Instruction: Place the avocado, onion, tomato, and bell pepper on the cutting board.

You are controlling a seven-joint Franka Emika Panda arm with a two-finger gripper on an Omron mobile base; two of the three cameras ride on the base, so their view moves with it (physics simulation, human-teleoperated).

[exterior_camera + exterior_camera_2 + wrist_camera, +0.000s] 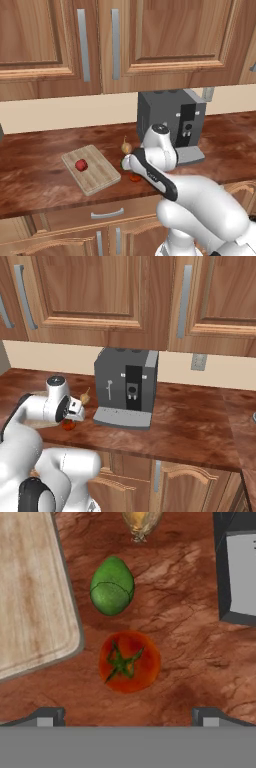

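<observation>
While the jaws are standing wide apart over the round red tomato point(129, 661) near the table's front edge – beside the light-wood cutting board point(30, 592) – an off-centre descent risks nudging the bright-green avocado point(112, 586) just beyond.

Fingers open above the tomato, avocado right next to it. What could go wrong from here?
1. The tomato and avocado lie close together; a descending finger may nudge the avocado.
2. The tomato is round and may roll out of the closing gripper.
3. A red item already sits on the cutting board, so placement could bump it.
</observation>
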